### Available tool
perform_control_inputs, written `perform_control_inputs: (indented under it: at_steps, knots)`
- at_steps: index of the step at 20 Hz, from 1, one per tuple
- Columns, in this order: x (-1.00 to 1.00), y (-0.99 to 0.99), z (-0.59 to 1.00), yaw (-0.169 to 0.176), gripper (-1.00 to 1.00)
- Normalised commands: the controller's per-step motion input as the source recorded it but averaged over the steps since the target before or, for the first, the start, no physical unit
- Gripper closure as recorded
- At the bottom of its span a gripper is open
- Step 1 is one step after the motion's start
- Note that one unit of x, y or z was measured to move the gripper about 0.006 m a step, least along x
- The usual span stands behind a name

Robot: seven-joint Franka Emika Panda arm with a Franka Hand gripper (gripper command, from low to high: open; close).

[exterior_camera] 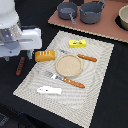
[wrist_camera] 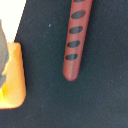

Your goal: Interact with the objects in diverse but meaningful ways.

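Observation:
A red-brown sausage (exterior_camera: 20, 65) with dark stripes lies on the black table, off the placemat's edge on the exterior view's left. In the wrist view the sausage (wrist_camera: 76, 37) fills the middle, with the golden bread loaf (wrist_camera: 12, 75) at the picture's edge. My gripper (exterior_camera: 17, 52) hangs above the sausage and its fingers do not show clearly. On the placemat (exterior_camera: 97, 75) lie the bread loaf (exterior_camera: 45, 55), yellow butter block (exterior_camera: 78, 43), white fish (exterior_camera: 49, 90), orange-handled fork (exterior_camera: 65, 79) and knife (exterior_camera: 82, 56). The grey saucepan (exterior_camera: 66, 10) sits at the back.
A round tan plate (exterior_camera: 68, 64) lies in the middle of the placemat. A grey pot (exterior_camera: 92, 12) stands beside the saucepan on a brown board (exterior_camera: 107, 27), and a bowl (exterior_camera: 123, 17) sits at the far right of the exterior view.

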Motion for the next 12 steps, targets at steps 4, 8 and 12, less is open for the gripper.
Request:
perform_control_inputs:
  at_steps: [4,8,12]
  knots:
    - [0.0,-0.01,-0.32,-0.053,-1.0]
    - [0.0,0.0,-0.32,-0.043,-1.0]
    - [0.0,0.0,-0.31,-0.035,-1.0]
